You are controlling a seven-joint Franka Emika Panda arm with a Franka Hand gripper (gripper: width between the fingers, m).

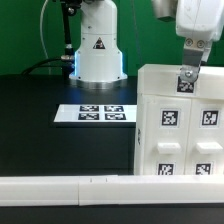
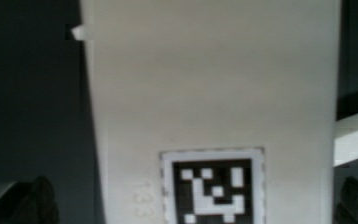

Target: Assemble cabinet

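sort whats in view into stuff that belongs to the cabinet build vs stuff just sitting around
Part of the job:
- cabinet, the white tagged box on the exterior view's right
- gripper, open, over the cabinet's top edge

Just lying about:
- marker board, flat on the black table
- long white rail along the front

A black table (image 1: 40, 130) under a green backdrop (image 1: 25, 30), blue glow behind, white rail (image 1: 60, 187) in front.
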